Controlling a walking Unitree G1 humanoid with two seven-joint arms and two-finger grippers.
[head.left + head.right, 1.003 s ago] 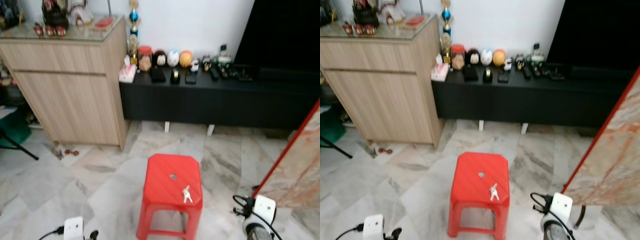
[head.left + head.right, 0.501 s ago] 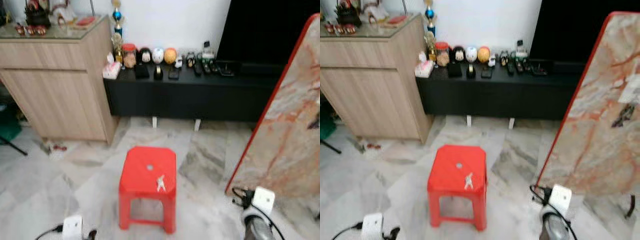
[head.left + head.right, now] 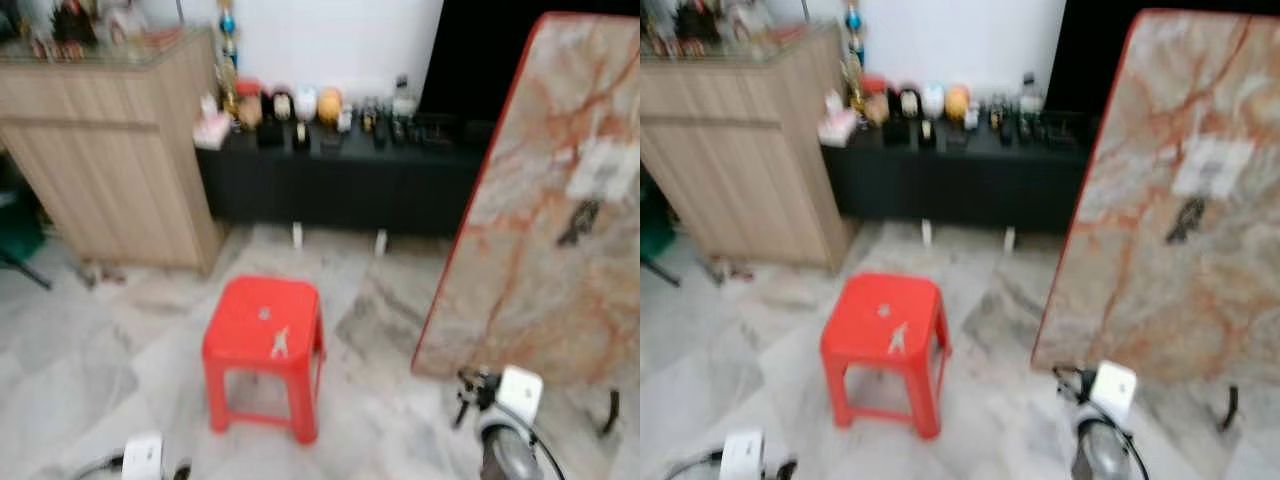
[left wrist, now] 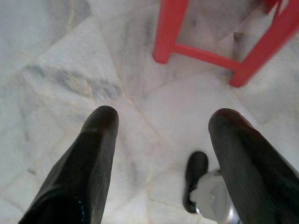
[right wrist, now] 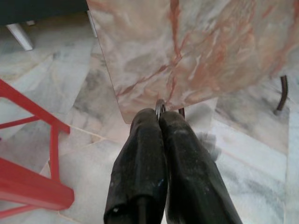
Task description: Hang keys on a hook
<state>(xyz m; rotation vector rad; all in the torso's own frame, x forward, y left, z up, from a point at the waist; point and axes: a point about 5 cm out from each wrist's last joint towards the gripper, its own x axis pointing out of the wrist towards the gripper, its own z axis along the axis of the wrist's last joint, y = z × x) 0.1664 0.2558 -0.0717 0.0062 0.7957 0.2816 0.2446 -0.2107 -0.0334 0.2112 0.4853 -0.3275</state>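
In your right end effector the keys [image 3: 280,343] are held, so your next move is hanging them; your left end effector [image 4: 161,126] is spread apart, your right end effector [image 5: 159,116] pressed together.

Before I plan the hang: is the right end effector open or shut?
Shut. In the right wrist view its two black fingers press together, a small metal ring pinched at their tips.

The stool [image 3: 263,330] stands on the floor [image 3: 80,340]. The keys [image 3: 280,343] are held by their ring in the right end effector. Behind the stool runs a low cabinet [image 3: 340,185] carrying small items; a taller cupboard [image 3: 110,170] stands behind and left of the stool. A leaning slab [image 3: 545,210] stands to the stool's right.
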